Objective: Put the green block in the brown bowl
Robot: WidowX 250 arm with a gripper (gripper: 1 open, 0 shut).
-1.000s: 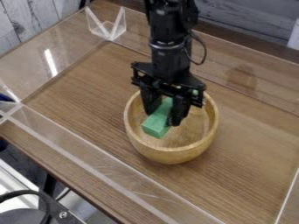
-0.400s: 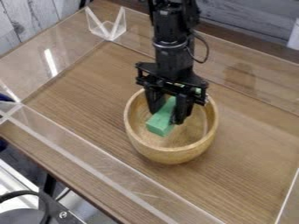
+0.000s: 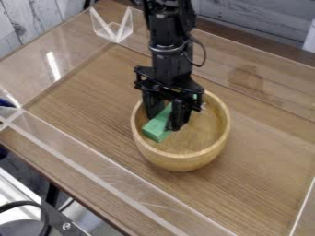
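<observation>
- You have the green block [image 3: 157, 126] in the jaws, which look closed on its upper end, with the rest slanting down toward the camera.
- The block is within the rim of the brown bowl [image 3: 185, 165], over the hollow's left part as the camera sees it. You can't tell whether its lower end touches the wood.
- The bowl sits on the desk [image 3: 74, 92], inward from the desk edge that runs down the lower left of the view.
- The step in hand, as I judge it, is the lowering and release; little else seems left.
- Ease the black arm [image 3: 171, 51] toward the middle of the hollow if you want more room, since the block lies close to the left-hand wall.
- Come down gently and stop at light contact; pressing on could tip the bowl or twist the block in your grip.
- Open slowly and evenly. The block is tilted, so expect it to drop flat or slide down the curve when freed.
- Check that neither tip is hooked on the rim, then lift straight up so the bowl isn't dragged along.
</observation>
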